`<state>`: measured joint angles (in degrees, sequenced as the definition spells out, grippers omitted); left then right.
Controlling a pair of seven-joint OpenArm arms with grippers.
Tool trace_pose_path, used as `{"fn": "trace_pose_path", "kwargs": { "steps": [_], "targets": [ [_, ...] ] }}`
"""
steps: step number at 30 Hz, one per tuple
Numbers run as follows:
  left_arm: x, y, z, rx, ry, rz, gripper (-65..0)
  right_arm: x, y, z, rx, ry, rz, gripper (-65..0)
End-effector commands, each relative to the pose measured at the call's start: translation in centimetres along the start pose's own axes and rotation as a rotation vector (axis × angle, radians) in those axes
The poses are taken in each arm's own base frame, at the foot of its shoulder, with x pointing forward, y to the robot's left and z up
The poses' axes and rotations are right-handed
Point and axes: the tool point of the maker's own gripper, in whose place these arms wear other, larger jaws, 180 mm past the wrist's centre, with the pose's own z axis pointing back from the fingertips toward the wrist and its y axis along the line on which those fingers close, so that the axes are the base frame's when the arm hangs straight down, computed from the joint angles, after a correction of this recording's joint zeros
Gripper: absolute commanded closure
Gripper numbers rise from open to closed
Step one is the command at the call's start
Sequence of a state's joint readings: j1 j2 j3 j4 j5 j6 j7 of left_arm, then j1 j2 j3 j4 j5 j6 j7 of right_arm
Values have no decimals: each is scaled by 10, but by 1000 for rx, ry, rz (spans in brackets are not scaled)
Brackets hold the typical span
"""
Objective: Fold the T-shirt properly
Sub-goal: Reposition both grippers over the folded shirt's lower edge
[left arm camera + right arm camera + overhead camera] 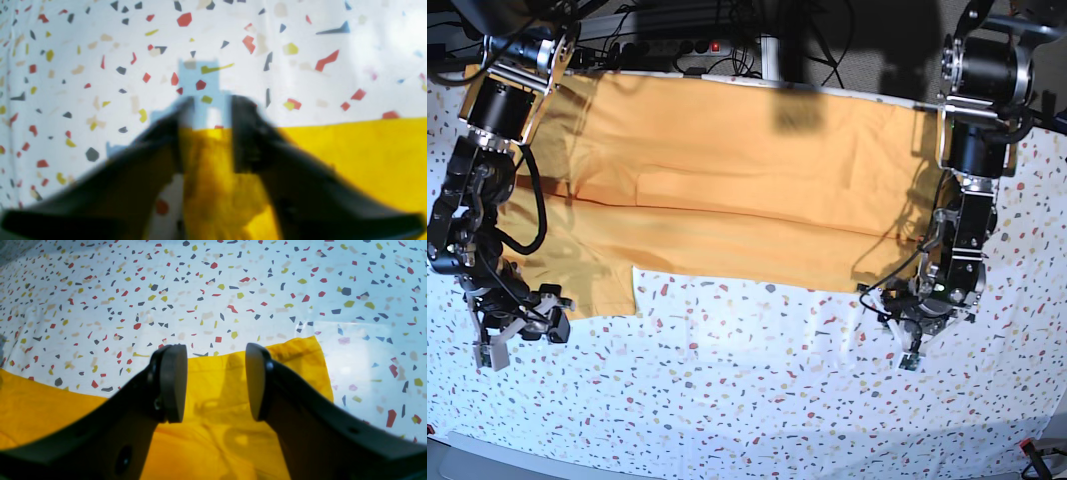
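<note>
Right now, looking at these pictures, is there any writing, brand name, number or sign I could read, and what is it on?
None can be read.
T-shirt: plain orange-yellow cloth, no print or label showing.
Tablecloth: only coloured speckles, no letters.
Both arms' housings in the base view: no readable markings; any labels there are too small to tell.
Left wrist view: too blurred for fine text anyway.
</note>
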<state>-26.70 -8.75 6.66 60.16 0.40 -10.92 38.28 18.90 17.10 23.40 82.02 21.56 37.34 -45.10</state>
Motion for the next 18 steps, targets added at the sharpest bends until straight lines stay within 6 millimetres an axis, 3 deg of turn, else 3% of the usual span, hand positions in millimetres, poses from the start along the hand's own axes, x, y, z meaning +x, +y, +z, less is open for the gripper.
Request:
{"fn": "trace_pose_path", "kwargs": {
  "steps": [1, 10, 18],
  "targets": [
    [25, 9, 5, 17, -52, -4, -274, 24, -2, 4, 6, -66, 20, -286],
    [17, 9, 3, 15, -22, -2, -277, 21, 3, 2, 19, -54, 8, -286],
    [-16, 7, -12, 4, 45, 17, -277, 18, 6, 1, 27, -45, 1, -286]
  ]
}}
